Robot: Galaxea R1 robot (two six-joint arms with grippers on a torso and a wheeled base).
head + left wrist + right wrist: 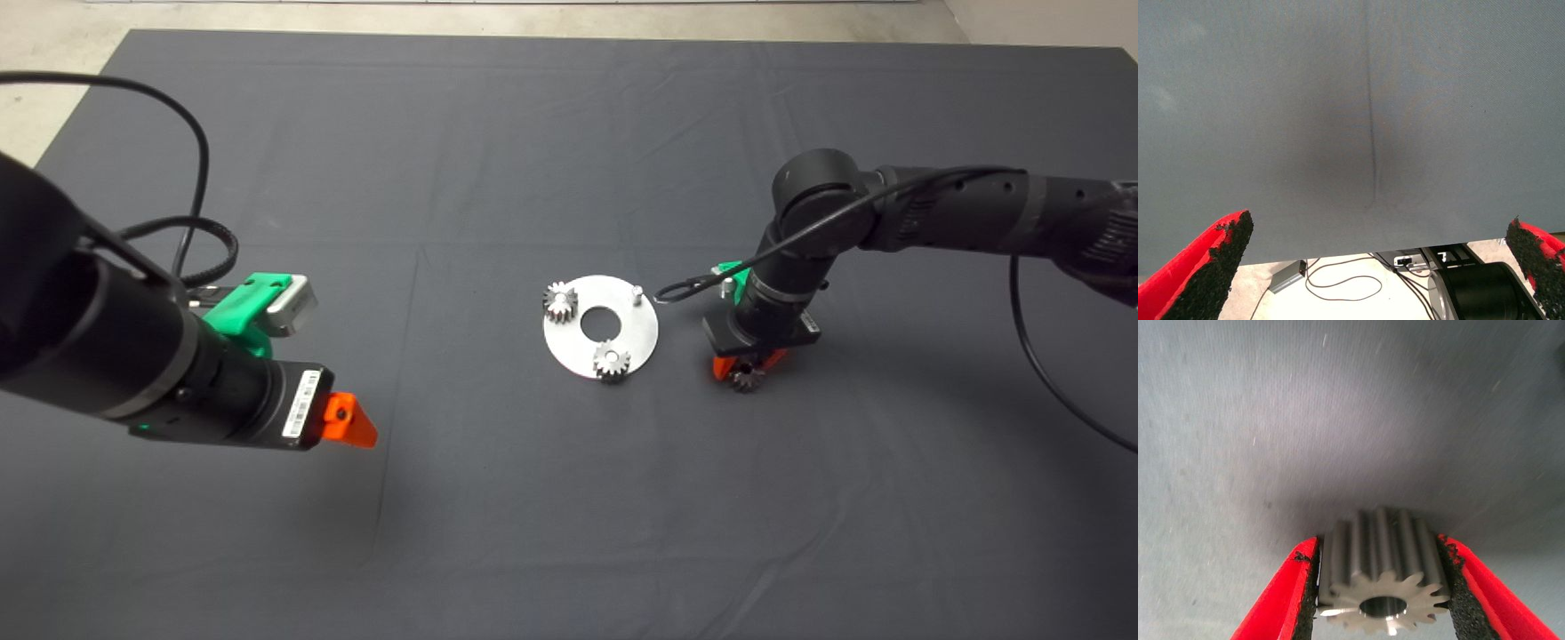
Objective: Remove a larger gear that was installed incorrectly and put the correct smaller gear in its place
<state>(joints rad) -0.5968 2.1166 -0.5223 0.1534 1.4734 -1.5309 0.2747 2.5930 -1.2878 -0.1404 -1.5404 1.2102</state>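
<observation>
Right tool [1378, 587] clamps the larger gear [1381, 577], half-hidden beneath its wrist, at the plate's [569, 351] three o'clock; left tool [1378, 267] gapes empty.

My red, black-padded fingers [1457, 581] clasped a grey steel gear [1381, 577]; silver round plate [642, 338] lay on charcoal mat [498, 151].

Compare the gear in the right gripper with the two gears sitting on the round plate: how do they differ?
The gear clamped in the right gripper has a long, chunky body, while the two plate gears look shorter.
It is held beside the metal plate, over the mat, while those two sit on the plate.
It is held upright, bore facing the wrist camera; they sit flat, hubs up.
All three are toothed steel gears.
</observation>
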